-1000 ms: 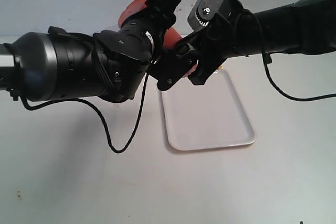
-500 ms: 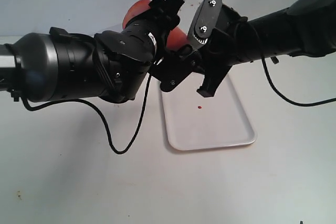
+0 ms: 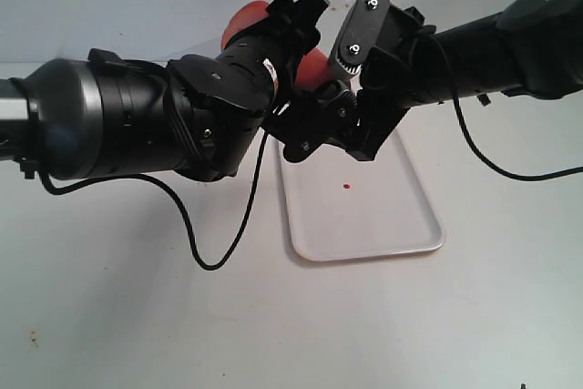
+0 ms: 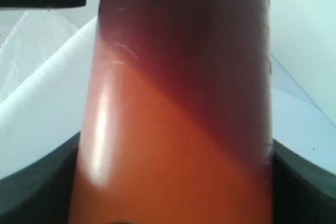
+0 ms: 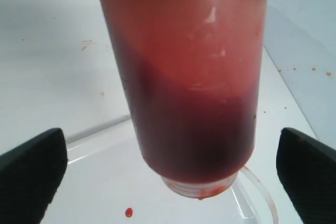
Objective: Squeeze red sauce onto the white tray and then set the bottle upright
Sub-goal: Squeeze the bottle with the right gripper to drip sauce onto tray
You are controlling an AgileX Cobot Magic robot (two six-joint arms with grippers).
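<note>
Bottle [image 3: 310, 68] is up in the air over the tray [image 3: 364, 230], above the tray end farthest from the exterior camera, tilted with the cap end pointing down at the tray. Left gripper [image 4: 168, 182] has it: jaws clamped on the bottle body, dark jaw parts pressed against both sides in the left wrist view. Right gripper [image 5: 170, 177] is released: jaws stand wide on either side of the bottle with clear gaps, touching nothing, though they bracket it. In the exterior view both grippers crowd together over that same far end of the tray and hide most of the bottle; only two red patches show. Sauce [image 5: 189, 129] inside has pooled dark toward the cap end, with a paler, emptier wall above it. A small red bead sits at the threaded rim of the cap end; can't tell the nozzle itself. One small round drop [image 3: 346, 187] lies on the tray floor, about mid-width and in the half nearer the bottle, apart from the rim. Tray lies flat on the white table [image 3: 137, 316]. Black cable [image 3: 196, 243] hangs in a loop from the left arm, in the air left of the tray, not touching it.
</note>
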